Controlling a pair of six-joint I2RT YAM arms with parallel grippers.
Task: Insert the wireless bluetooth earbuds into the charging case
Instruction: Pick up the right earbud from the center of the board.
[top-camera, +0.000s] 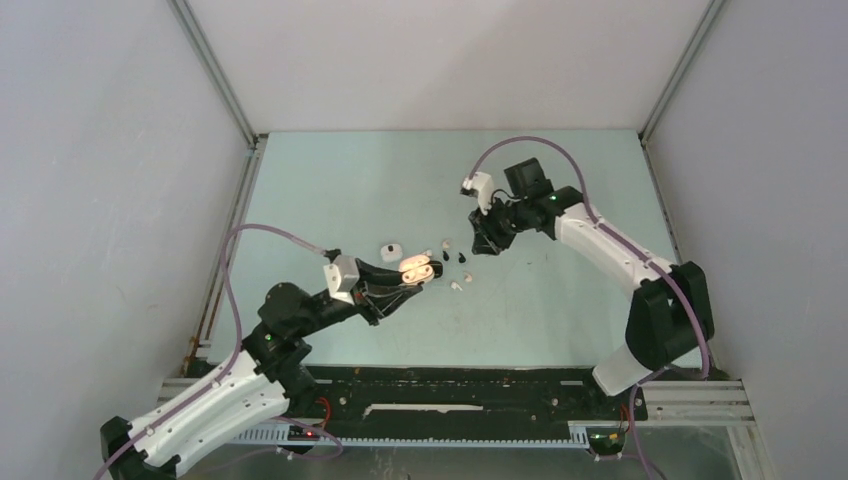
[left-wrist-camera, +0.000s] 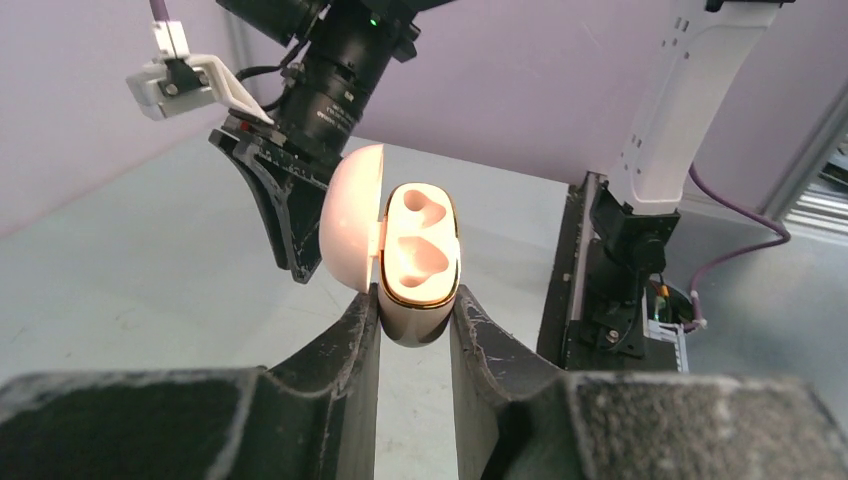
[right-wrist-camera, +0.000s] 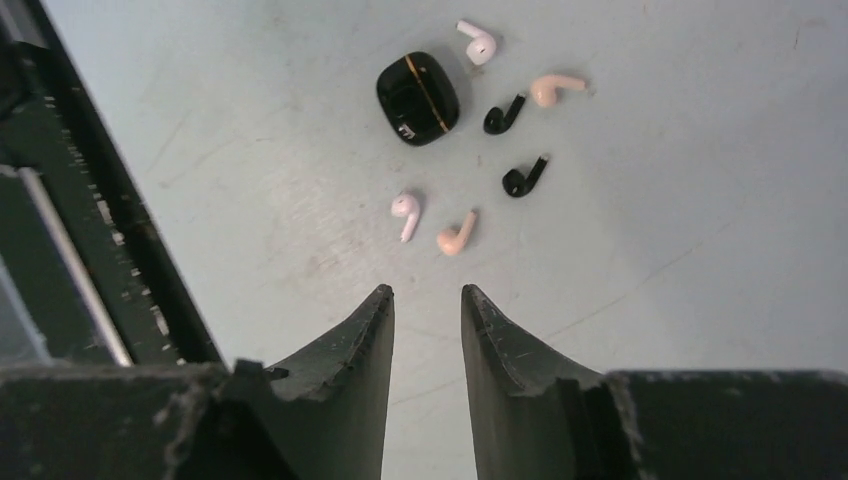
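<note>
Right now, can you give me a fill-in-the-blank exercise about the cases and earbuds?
The left fingers hold a pale case with its lid ____.
Both its slots are ____.
On the table lie ____ loose earbuds.
The black case beside them is ____.
Missing words: open; empty; six; closed.

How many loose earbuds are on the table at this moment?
6, in the right wrist view: a white earbud, a pink earbud and two black earbuds near the black case; another white and another pink nearer the right claw. More could be hidden under the arms.
</note>
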